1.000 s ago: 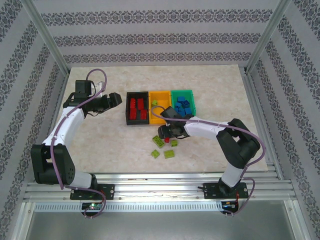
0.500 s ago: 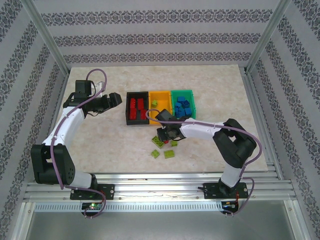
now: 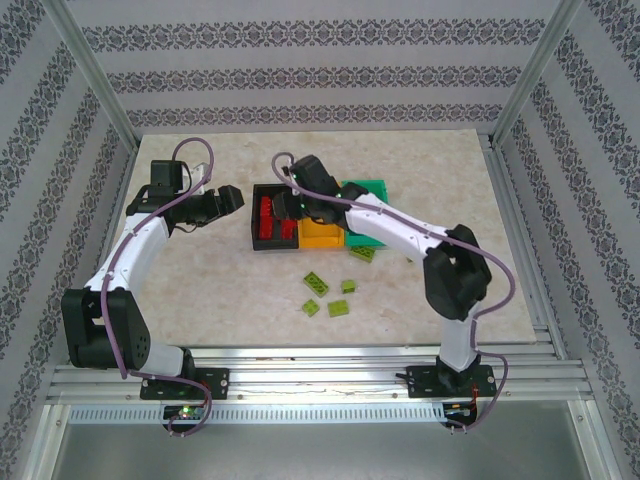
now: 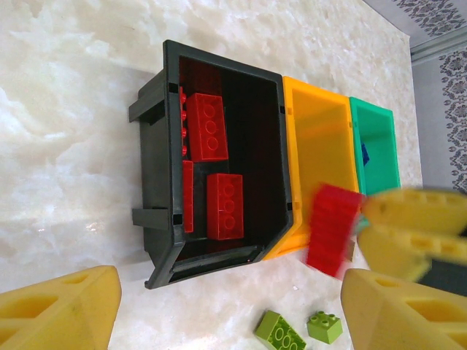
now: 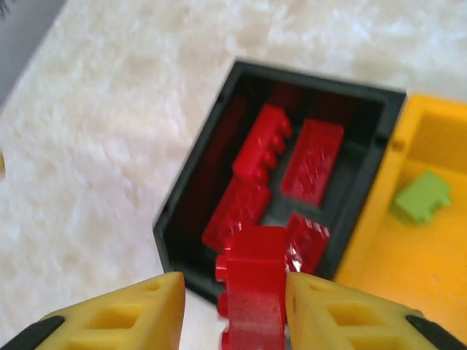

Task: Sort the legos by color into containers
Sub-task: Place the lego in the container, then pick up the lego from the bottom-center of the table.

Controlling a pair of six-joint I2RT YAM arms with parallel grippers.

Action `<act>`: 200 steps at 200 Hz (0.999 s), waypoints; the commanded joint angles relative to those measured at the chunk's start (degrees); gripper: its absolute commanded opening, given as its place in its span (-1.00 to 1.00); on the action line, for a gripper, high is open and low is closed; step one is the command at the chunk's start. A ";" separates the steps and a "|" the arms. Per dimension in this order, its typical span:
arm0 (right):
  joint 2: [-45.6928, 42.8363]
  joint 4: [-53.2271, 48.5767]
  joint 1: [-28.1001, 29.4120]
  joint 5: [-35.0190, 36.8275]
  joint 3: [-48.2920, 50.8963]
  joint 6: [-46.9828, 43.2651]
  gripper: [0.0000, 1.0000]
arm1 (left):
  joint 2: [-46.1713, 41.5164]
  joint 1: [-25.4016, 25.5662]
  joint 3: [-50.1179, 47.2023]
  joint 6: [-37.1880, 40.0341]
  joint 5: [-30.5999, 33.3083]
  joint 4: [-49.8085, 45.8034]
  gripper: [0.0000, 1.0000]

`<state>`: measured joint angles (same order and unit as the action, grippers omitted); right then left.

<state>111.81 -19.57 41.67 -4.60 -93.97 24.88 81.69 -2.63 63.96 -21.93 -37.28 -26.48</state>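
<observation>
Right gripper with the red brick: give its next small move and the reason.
Probably ease a little farther over the black plastic bin, then open. The right gripper is shut on the red studded plastic brick, which hangs over the bin's near rim, not its middle; other red bricks lie inside.

Pale beige marbled worktop (image 3: 200, 290) lies flat, wider than deep. Grey-white wall panels (image 3: 300, 60) w/ floral-pattern bands stand behind it & along both sides. Slanted aluminium posts (image 3: 95, 75) rise at the rear corners. Ribbed aluminium rail (image 3: 320, 362) runs along the near edge, plain grey ledge (image 3: 320, 450) just below.
</observation>
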 commanded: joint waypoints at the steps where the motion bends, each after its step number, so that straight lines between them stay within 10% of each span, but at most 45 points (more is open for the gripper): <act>1: 4.14 -2.78 -0.54 -3.56 -5.57 -0.41 -0.04 | -0.41 -0.18 -0.05 0.42 -0.09 1.08 0.59; 124: -27.03 3.16 -0.15 2.11 41.38 -0.69 0.00 | 0.29 -0.18 -0.07 0.63 0.12 1.10 0.59; 200: -33.82 -0.55 -0.08 2.87 52.21 1.30 0.06 | 0.88 -0.16 -0.33 0.49 0.40 1.39 0.59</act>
<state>79.00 -18.83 41.39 -2.98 -43.51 24.73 81.76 -2.63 63.96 -21.93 -37.23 -26.48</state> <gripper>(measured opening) 0.525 0.794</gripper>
